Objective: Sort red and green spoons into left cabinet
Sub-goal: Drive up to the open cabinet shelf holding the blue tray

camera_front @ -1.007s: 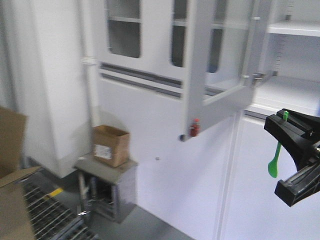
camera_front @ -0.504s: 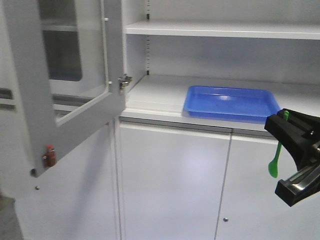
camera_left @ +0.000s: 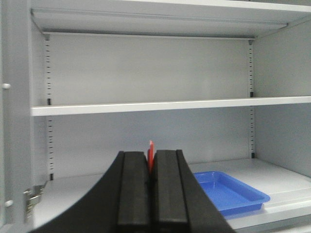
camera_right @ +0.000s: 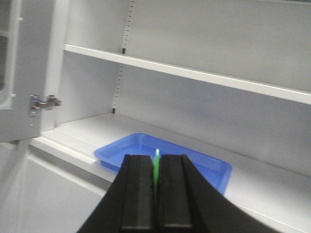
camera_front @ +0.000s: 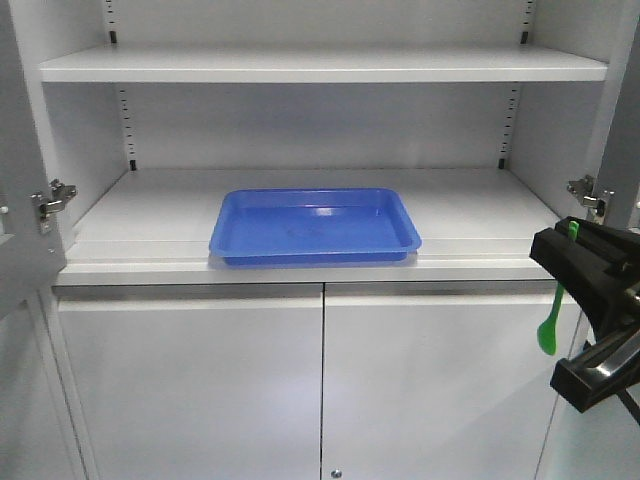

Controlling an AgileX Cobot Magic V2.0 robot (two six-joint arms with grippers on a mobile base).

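At the frame's right, clamps green spoon (camera_front: 546, 333) vertically in right tool (camera_right: 156, 163), bowl down; pinches red spoon (camera_left: 150, 152) upright in left tool (camera_left: 151, 161). Now faces left cabinet (camera_front: 320, 65) squarely, blue tray (camera_front: 312, 252) shifted to centre.

The front view faces the open cabinet (camera_front: 320, 120) squarely, from close by. Each wrist view looks out along its own fingers (camera_left: 133, 194) toward the shelves (camera_left: 146, 105). All three share the tray (camera_front: 315, 225) on the bottom shelf (camera_front: 480, 215).

You're in a lab-style storeroom: plain white cabinet (camera_front: 300, 125), peg-hole strips (camera_front: 126, 125) up its back wall, blue tray (camera_front: 315, 225) on its shelf (camera_front: 480, 215).
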